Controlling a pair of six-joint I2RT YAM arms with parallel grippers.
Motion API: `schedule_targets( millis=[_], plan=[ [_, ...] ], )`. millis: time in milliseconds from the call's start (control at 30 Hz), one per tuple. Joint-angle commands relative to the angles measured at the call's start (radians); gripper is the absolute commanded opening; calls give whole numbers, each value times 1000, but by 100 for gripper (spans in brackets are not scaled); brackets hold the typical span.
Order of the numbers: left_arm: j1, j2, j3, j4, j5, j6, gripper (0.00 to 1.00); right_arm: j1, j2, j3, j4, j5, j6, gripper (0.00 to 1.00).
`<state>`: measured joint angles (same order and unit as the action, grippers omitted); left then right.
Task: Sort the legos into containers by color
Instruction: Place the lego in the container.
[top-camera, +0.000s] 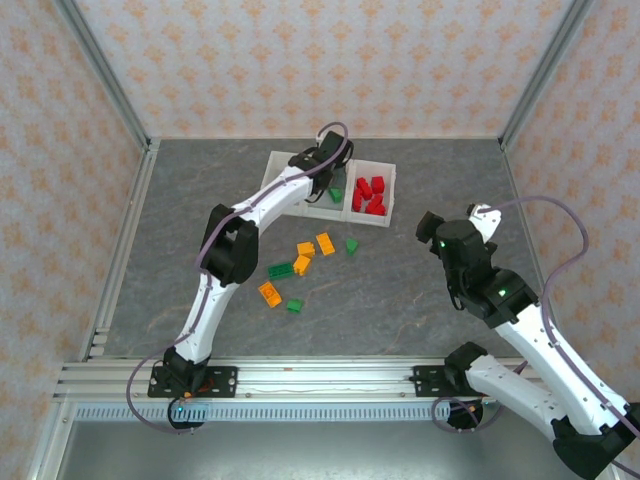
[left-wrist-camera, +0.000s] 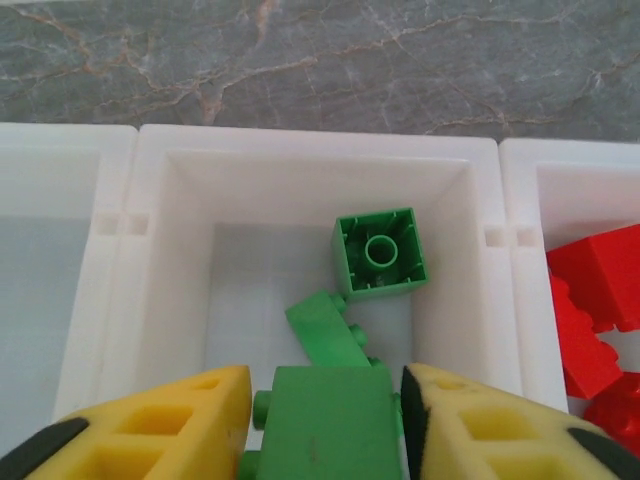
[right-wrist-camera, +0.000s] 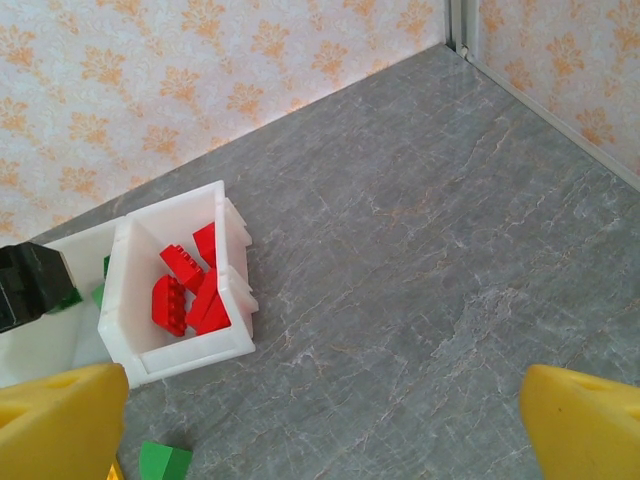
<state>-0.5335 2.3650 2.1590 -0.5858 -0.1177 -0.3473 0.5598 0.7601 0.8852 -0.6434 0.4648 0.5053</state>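
Above the middle compartment, the left gripper is letting go of a green lego; the right gripper hangs spread wide apart.

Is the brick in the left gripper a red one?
No, the brick the left gripper is letting go of is green, and it is over the middle compartment, where two other green bricks lie.

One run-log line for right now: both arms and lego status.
left jaws opening to release green lego over middle compartment | right jaws open above table | red legos binned | orange legos loose
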Motion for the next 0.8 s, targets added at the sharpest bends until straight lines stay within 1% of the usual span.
schedule_targets(
  millis=[0,33,133,267,333,433,500,533,633,767],
  plan=[
    [8,-19,9,-24,-34,4,64,-5,-3,-12,-9,35,-10,100],
    [7,-32,-3,-17,-35,4,69,-5,-3,-11,-8,35,-10,100],
    [8,-76,-36,0,-29,10,75,-5,-2,-8,-9,31,-8,100],
    [2,-147,-61,-17,20,26,80,-5,-4,-5,-16,27,-4,100],
    [-11,-209,-121,-4,35,36,81,-5,-5,-5,-16,25,0,100],
    [-44,-308,-242,20,62,43,86,-5,-7,-13,-8,17,6,100],
    [-76,-364,-311,20,71,54,93,-5,-7,-21,4,7,8,100],
    [-90,-382,-339,13,74,57,98,-4,-6,-24,8,5,10,100],
    [-126,-422,-424,-16,121,47,99,-4,8,-29,25,-12,17,100],
    [-172,-451,-542,-21,132,-7,99,-5,50,-21,42,-36,25,100]
  ],
)
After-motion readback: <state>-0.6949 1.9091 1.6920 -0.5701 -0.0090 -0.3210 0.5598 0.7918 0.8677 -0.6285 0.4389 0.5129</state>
